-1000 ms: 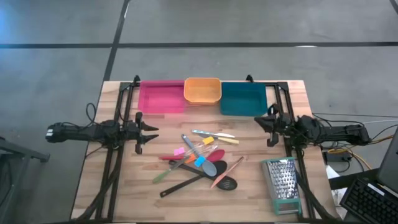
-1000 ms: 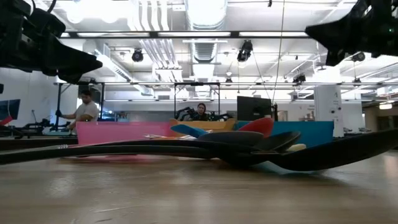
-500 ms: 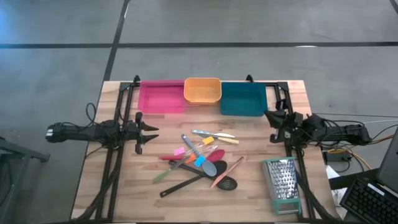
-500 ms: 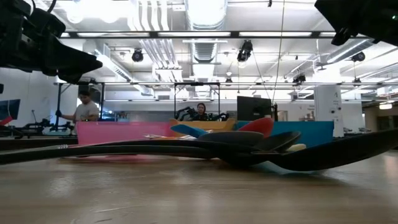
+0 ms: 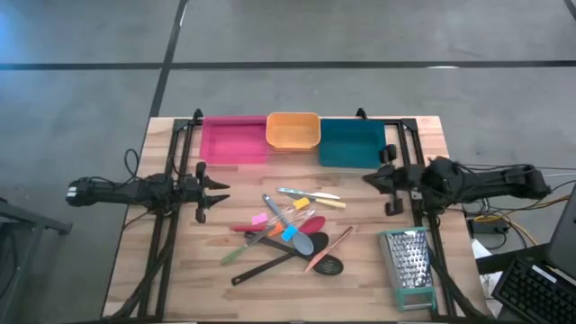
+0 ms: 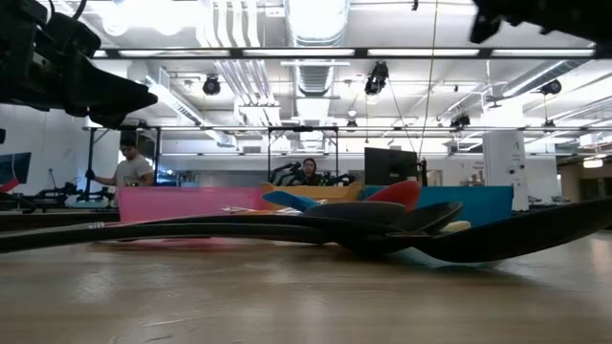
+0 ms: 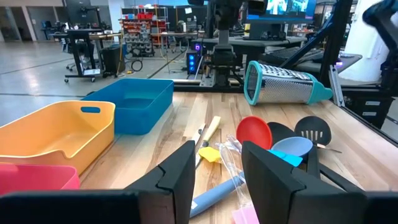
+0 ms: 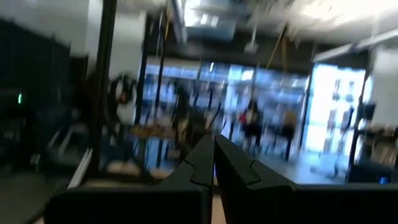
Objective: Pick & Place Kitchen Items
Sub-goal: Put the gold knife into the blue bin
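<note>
High view showed the utensils (image 5: 290, 234) piled loose at the middle of the table (image 5: 180, 279), near of the pink bin (image 5: 232, 141), orange bin (image 5: 293, 131) and teal bin (image 5: 349, 144) lined along the far edge, with the grater (image 5: 409, 264) at the right near corner. The left gripper (image 5: 219, 192) hung left of the pile, fingers apart and holding nothing, with the pile straight ahead of it in its wrist view. The right gripper (image 5: 371, 179) sat right of the pile, just near of the teal bin, fingers pressed together and empty.
</note>
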Controlling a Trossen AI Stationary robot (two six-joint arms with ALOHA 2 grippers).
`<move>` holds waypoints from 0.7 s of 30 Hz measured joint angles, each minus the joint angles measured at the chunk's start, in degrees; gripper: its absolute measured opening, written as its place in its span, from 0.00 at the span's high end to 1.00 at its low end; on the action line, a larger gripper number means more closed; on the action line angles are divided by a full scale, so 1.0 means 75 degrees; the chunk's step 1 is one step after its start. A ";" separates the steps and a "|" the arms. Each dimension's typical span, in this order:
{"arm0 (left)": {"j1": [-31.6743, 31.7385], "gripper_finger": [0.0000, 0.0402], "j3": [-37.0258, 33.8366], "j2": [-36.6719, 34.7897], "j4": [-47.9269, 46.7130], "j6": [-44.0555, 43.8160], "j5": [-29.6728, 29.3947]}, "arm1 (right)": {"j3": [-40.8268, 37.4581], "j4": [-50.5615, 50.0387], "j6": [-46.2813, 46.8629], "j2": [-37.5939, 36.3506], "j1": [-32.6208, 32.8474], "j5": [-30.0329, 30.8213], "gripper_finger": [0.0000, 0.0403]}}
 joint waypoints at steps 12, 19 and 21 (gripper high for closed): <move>0.0001 0.66 0.0000 0.0000 0.0001 0.0003 0.0000 | 0.3752 -0.5671 -0.0084 0.3050 0.1430 0.0427 0.98; -0.0001 0.66 0.0000 0.0000 -0.0001 0.0001 0.0002 | 0.5190 -0.8320 0.0505 0.4118 0.2923 0.2476 0.98; -0.0001 0.66 0.0000 0.0000 -0.0001 0.0000 0.0000 | 0.5389 -0.8786 0.0938 0.4364 0.3252 0.2605 0.98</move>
